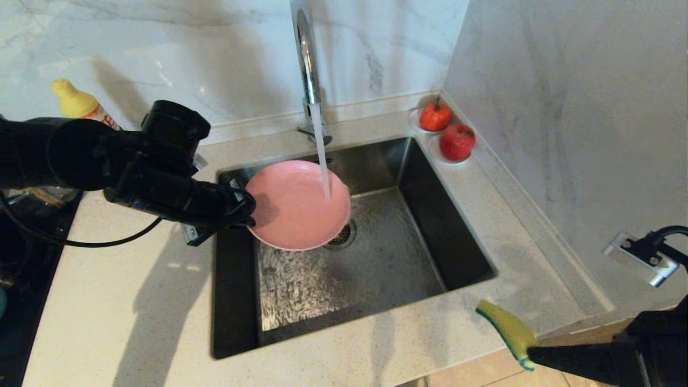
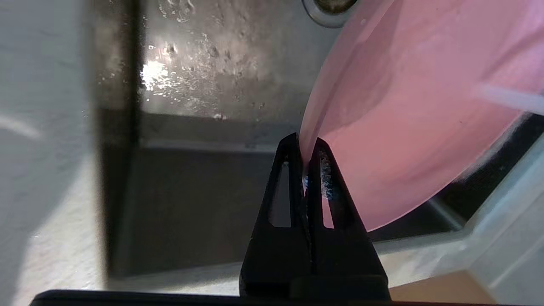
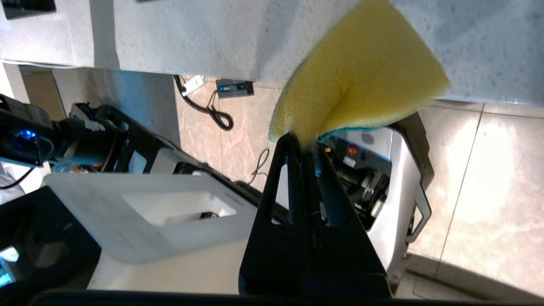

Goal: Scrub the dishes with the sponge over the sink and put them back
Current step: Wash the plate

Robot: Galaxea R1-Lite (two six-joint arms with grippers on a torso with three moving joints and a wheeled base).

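A pink plate (image 1: 295, 204) (image 2: 416, 114) hangs tilted over the steel sink (image 1: 376, 258), under the water running from the chrome faucet (image 1: 307, 70). My left gripper (image 1: 248, 208) (image 2: 306, 146) is shut on the plate's left rim. At the counter's front right edge my right gripper (image 1: 529, 355) (image 3: 304, 144) is shut on one end of the yellow sponge (image 1: 508, 330) (image 3: 361, 80), whose green layer shows along one edge. No teal bowl is in view.
Two white saucers with red fruit (image 1: 446, 131) stand in the back right corner of the counter (image 1: 134, 301). A yellow-capped bottle (image 1: 80, 105) stands at the back left. A metal bracket (image 1: 639, 258) is on my right arm. The drain (image 1: 341, 236) lies behind the plate.
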